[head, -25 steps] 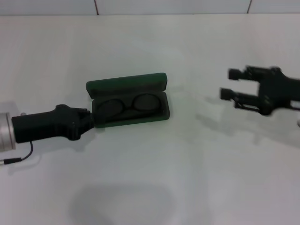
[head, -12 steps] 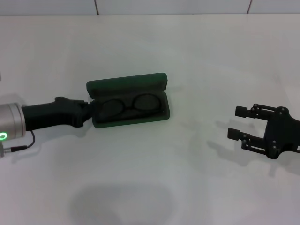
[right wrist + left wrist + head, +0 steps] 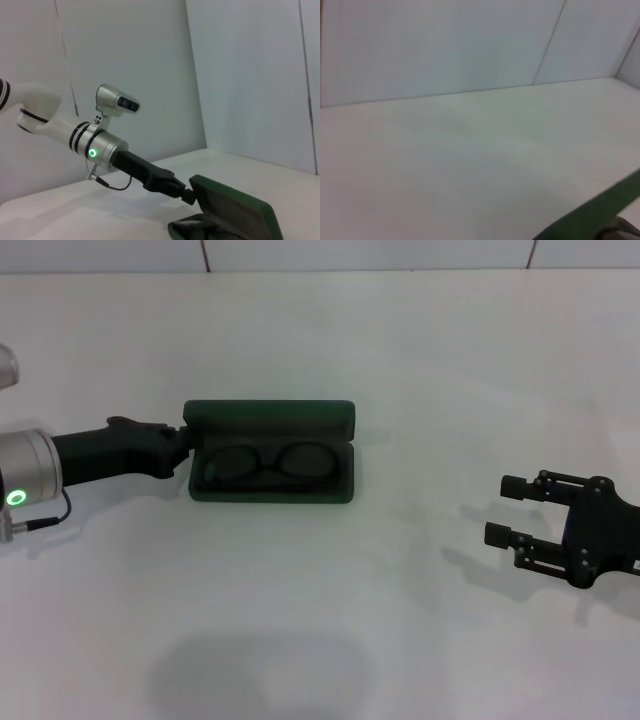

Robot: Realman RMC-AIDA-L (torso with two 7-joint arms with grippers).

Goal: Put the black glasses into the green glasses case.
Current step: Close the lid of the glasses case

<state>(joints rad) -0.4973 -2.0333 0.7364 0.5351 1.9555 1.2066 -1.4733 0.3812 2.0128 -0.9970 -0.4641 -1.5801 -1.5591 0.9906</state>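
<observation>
The green glasses case point(image 3: 270, 418) lies open in the middle of the white table, lid raised at the back. Inside its tray rest the black glasses point(image 3: 265, 462), lenses side by side. My left gripper point(image 3: 184, 443) reaches in from the left and is closed on the left end of the case by the lid. In the right wrist view the case point(image 3: 235, 205) and the left gripper point(image 3: 188, 196) touching its end also show. The left wrist view catches only a strip of the case point(image 3: 590, 217). My right gripper point(image 3: 503, 510) hovers open at the right, well apart from the case.
The white table point(image 3: 330, 620) stretches all round the case, ending at a pale wall point(image 3: 360, 252) at the back. A thin cable point(image 3: 45, 522) hangs from my left wrist near the table's left side.
The case has swung square to the table edge with my left gripper at its end, and its lid still stands open. My right gripper dropped down and back toward the right, then held still.
</observation>
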